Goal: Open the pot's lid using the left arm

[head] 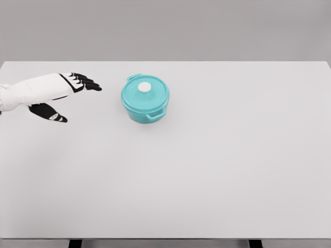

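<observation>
- Head view is taking in a broad white table [217,175], which is filling nearly the whole picture, with a plain grey wall running behind its far edge.
- Two dark table legs [75,243] are peeking out below the near edge, one toward the left and one toward the right.
- Coming in from the picture's left edge, the white left arm [23,93] is reaching across the far left part of the table, pointing toward the middle.
- At its end, the left hand [67,89] is showing a white back and black fingers [88,82]; the fingers are stretched out straight and lying loosely side by side, pointing at the pot, while the black thumb [49,112] is splayed well away toward the near side. The hand is holding nothing.
- Sitting on the far half of the table, a little left of centre, the pot [145,101] is standing upright, near the fingertips but clearly apart from them, with bare table showing between.
- The pot is looking round and squat, teal all over, with a small loop handle sticking out at its near right side and another at its far left side.
- Resting flush on the pot, the lid [146,92] is matching it in teal and is closing it fully.
- Crowning the middle of the lid, a small round white knob [144,87] is standing out against the teal.
- No brand, label or writing is showing anywhere on the pot, hand or table.
</observation>
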### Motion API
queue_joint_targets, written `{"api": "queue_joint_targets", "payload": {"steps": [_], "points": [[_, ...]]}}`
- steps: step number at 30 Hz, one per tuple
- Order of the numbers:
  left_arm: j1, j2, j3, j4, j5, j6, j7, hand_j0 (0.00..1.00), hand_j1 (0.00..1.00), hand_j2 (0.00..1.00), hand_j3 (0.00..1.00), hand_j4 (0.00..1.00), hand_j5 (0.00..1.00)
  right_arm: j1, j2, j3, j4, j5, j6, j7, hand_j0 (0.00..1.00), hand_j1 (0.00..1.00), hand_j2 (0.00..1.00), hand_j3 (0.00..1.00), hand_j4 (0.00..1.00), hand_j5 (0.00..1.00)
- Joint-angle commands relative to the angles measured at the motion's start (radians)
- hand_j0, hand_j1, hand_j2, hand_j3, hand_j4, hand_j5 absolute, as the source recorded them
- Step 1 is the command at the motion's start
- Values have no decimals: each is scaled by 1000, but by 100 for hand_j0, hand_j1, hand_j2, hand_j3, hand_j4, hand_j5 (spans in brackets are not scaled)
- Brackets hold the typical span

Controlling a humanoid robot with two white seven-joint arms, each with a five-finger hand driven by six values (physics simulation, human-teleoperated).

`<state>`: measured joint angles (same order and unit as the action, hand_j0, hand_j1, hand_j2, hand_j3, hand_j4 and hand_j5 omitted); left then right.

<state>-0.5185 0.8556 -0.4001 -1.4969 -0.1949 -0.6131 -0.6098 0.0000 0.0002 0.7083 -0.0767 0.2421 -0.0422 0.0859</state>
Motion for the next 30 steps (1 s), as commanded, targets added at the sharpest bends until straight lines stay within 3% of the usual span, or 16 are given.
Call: {"api": "queue_joint_targets", "payload": {"steps": [1, 7, 10, 12, 14, 15, 16, 18, 19, 20, 21, 23, 26, 30], "points": [[0, -4, -6, -5, 5, 2, -1, 100, 100, 100, 100, 100, 100, 0, 0, 0, 0, 0, -5, 2, 100, 100, 100, 100, 100, 100], [-6, -4, -13, -3, -3, 2, -1, 100, 100, 100, 100, 100, 100, 11, 0, -1, 0, -1, 5, 0, 100, 100, 100, 100, 100, 100], [-20, 2, -16, -11, -49, 2, -1, 100, 100, 100, 100, 100, 100, 11, 0, -1, 0, -1, 5, 0, 100, 100, 100, 100, 100, 100], [-78, -13, -57, 6, -54, 2, -1, 100, 100, 100, 100, 100, 100, 12, 0, -1, 0, -1, 5, 0, 100, 100, 100, 100, 100, 100], [-230, -50, -239, 66, -52, 2, -1, 100, 100, 100, 100, 100, 100, 12, 0, -1, 0, -1, 5, 0, 100, 100, 100, 100, 100, 100], [-374, -49, -382, 118, -49, 2, -1, 100, 100, 100, 100, 100, 100, 12, 0, -1, 0, -1, 5, 0, 100, 100, 100, 100, 100, 100], [-410, -55, -413, 133, -47, 2, -1, 100, 100, 100, 100, 100, 100, 11, 0, -1, 0, -1, 5, 0, 100, 100, 100, 100, 100, 100], [-420, -108, -424, 171, -57, 2, -1, 100, 100, 100, 100, 100, 100, 12, 0, -1, 0, -1, 5, 0, 100, 100, 100, 100, 100, 100], [-433, -173, -422, 214, -93, 2, -1, 100, 100, 100, 100, 100, 100, 12, 0, -1, 0, -1, 5, 0, 100, 100, 100, 100, 100, 100], [-485, -231, -411, 293, -190, 2, -1, 100, 100, 100, 100, 100, 100, 11, 0, -1, 0, -1, 5, 0, 100, 100, 100, 100, 100, 100], [-498, -244, -410, 313, -218, 2, -1, 100, 100, 100, 100, 100, 100, 11, 0, -1, 0, -1, 5, 0, 100, 100, 100, 100, 100, 100], [-508, -277, -401, 325, -227, 2, -1, 100, 100, 100, 100, 100, 100, 12, 0, -1, 0, -1, 5, 0, 100, 100, 100, 100, 100, 100], [-525, -274, -467, 302, -179, 2, -1, 100, 100, 100, 100, 100, 100, 12, 0, -1, 0, -1, 5, 0, 100, 100, 100, 100, 100, 100], [-557, -316, -474, 302, -179, 2, -1, 100, 100, 100, 100, 100, 100, 12, 0, -1, 0, -1, 5, 0, 100, 100, 100, 100, 100, 100]]}}
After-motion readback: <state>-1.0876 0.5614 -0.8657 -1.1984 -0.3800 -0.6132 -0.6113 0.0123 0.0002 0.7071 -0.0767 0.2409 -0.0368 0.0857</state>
